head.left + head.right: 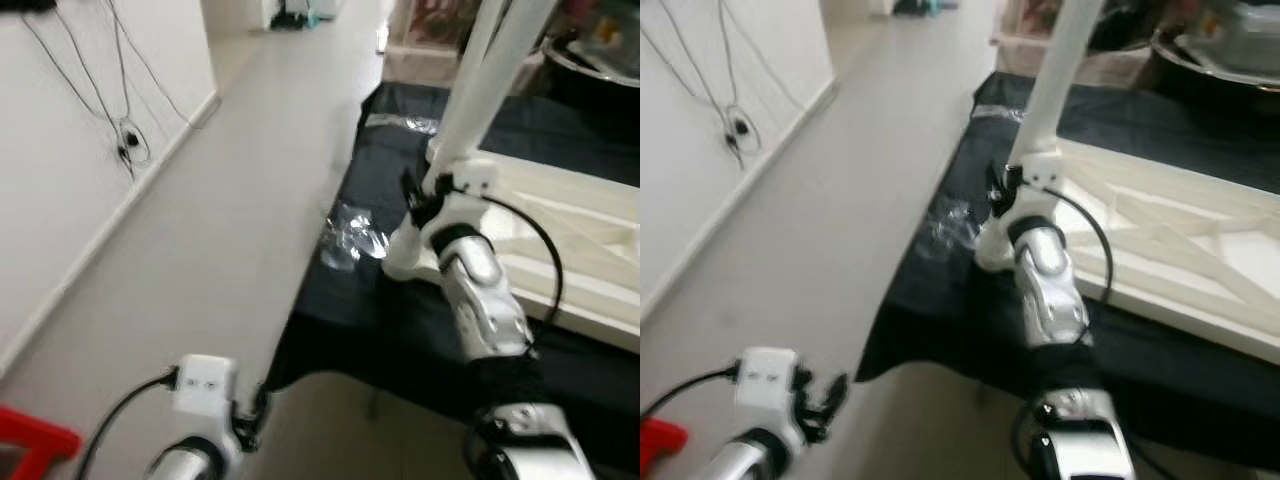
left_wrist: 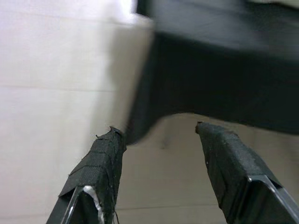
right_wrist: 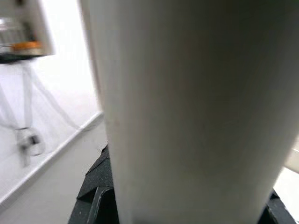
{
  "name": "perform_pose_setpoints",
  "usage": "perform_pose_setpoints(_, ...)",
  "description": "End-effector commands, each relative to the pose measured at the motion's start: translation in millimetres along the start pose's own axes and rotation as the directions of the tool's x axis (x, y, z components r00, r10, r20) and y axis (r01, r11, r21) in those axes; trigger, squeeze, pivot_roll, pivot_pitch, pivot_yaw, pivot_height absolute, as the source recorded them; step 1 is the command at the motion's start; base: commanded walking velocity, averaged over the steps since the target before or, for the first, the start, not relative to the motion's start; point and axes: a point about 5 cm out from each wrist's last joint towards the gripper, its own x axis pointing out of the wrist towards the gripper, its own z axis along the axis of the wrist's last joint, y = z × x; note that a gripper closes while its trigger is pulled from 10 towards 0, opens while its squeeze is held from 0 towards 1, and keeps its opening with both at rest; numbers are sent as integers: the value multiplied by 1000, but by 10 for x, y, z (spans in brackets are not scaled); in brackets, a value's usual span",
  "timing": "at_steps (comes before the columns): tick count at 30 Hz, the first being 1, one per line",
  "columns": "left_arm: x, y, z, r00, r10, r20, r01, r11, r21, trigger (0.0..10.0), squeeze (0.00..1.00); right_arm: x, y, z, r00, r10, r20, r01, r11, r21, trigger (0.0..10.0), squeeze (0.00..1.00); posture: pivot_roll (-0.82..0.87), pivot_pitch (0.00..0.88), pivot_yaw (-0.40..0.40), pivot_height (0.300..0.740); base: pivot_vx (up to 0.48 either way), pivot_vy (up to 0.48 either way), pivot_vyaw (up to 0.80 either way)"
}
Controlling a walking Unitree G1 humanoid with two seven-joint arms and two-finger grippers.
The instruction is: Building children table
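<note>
Left gripper point(image 2: 159, 135) is hanging low at seven o'clock over the floor point(image 1: 220, 230), jaws released. Right gripper point(image 1: 425, 195) is grasping the white leg point(image 1: 485, 70) at one o'clock, beside the tabletop point(image 1: 570, 240) on the black-draped counter point(image 1: 400, 330).

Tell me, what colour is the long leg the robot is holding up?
White. The table leg shows best in the left eye view, held by the right gripper.

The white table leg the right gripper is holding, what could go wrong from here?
The table leg stands tilted at the corner of the upturned white tabletop; if the right gripper lets go, it may topple. The clear plastic bag lies near the black cloth's edge and could slide off.
</note>
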Motion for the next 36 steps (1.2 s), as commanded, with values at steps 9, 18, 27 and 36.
perform_pose_setpoints(9,2,65,-59,999,29,-28,-28,1000,7,10000,0,-85,-66,-368,914,-346,-214,338,938,-73,10000,0,151,163,-26,740,0,0,0)
perform_pose_setpoints(18,18,63,-64,999,26,-27,-26,1000,8,10000,0,-102,12,-465,757,-584,-293,575,808,-124,10000,0,153,161,-29,740,0,0,0)
perform_pose_setpoints(27,41,59,-64,999,26,-22,-26,1000,7,10000,0,-177,160,-540,580,-739,-344,738,655,-161,10000,0,152,152,-38,740,0,0,0)
perform_pose_setpoints(36,53,57,-72,999,25,-21,-25,1000,6,10000,0,-191,281,-514,551,-763,-338,771,620,-142,10000,0,154,146,-39,740,0,0,0)
